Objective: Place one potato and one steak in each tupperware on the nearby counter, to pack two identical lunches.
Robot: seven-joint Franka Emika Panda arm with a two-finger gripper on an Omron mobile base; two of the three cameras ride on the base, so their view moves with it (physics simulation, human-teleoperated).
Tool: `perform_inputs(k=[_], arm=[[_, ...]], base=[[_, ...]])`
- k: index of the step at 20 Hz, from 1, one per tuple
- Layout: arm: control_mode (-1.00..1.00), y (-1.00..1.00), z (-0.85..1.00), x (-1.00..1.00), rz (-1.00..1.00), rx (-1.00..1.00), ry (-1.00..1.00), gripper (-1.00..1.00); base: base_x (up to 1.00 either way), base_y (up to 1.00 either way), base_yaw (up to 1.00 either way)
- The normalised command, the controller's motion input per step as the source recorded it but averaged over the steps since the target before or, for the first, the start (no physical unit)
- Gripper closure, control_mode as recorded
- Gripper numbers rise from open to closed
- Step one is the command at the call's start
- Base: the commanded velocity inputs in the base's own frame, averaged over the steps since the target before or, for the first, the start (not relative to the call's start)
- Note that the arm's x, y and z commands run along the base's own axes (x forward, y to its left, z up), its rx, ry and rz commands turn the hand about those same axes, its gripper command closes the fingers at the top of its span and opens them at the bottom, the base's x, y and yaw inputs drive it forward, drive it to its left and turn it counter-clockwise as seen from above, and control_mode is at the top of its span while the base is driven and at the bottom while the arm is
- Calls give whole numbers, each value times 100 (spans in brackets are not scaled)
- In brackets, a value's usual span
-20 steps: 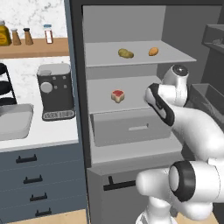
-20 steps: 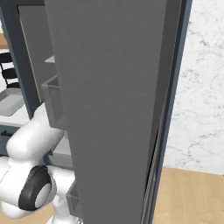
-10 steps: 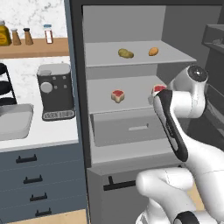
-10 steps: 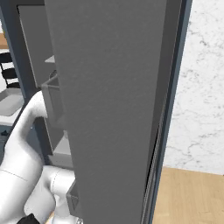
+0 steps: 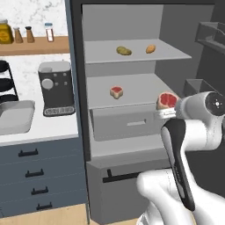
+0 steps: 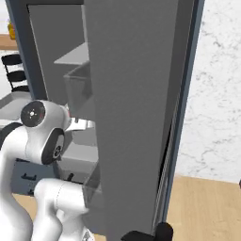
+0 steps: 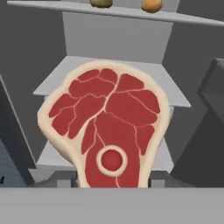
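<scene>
Holding a raw steak (image 7: 107, 131) up close, the gripper (image 5: 163, 113) sits at the front of the open fridge (image 5: 132, 88), by the right end of the middle shelf (image 5: 127, 90). In the hand view the steak is red with a pale fat rim and a small round bone near its bottom. The finger tips are hidden behind the meat, so I cannot tell how wide the claw is, but the steak is up off the shelf at the claw.

In the left base view, a second steak (image 5: 116, 92) lies on the middle shelf, further left and well apart from the held one. On the top shelf (image 5: 136, 52) lie a potato (image 5: 124, 51) and a more orange potato (image 5: 150, 48), near each other but not touching. A grey drawer (image 5: 125, 123) sits under the middle shelf.

Left of the fridge is the counter (image 5: 39, 127), white on top with blue-grey drawers. A coffee machine (image 5: 56, 87) stands on it, beside a grey tupperware. Bottles (image 5: 26, 34) stand on the wooden shelf (image 5: 35, 45) above.

In the right base view, the fridge door (image 6: 136, 108) is big and grey.
</scene>
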Motion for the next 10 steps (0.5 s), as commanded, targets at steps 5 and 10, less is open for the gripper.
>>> perform_inputs(k=[5,10], arm=[[100,0,0,0,0,0,0,100],[100,0,0,0,0,0,0,100]], base=[[-100,43,0],[-64,100,0]])
